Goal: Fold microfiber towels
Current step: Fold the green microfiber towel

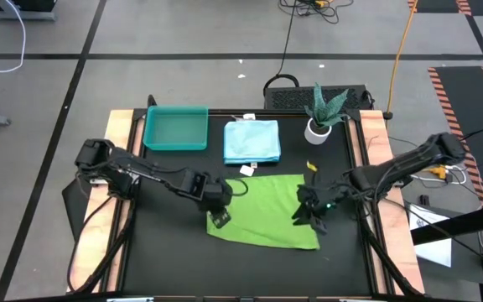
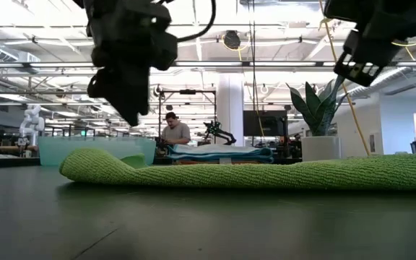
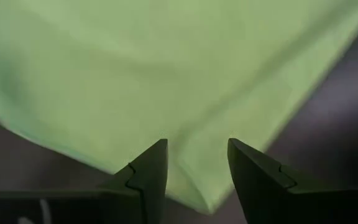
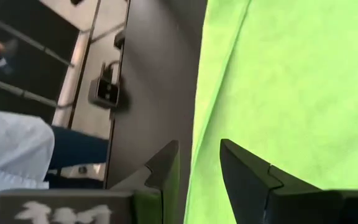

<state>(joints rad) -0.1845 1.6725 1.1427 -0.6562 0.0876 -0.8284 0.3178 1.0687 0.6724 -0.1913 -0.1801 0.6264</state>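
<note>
A green towel (image 1: 262, 210) lies spread on the black table (image 1: 166, 260), with a thick edge toward the low camera (image 2: 193, 173). My left gripper (image 1: 219, 220) hangs open just above the towel's near left corner (image 3: 197, 196), fingers pointing down, clear of it in the low view (image 2: 130, 108). My right gripper (image 1: 309, 216) is open and raised over the towel's right part (image 4: 278, 93), slanting down, nothing between its fingers (image 2: 354, 66). A folded pale blue towel (image 1: 252, 141) lies at the back centre.
A teal tray (image 1: 175, 127) stands at the back left, next to the pale blue towel. A potted plant in a white pot (image 1: 321, 117) stands at the back right. Bare table stretches along the near edge and the left side.
</note>
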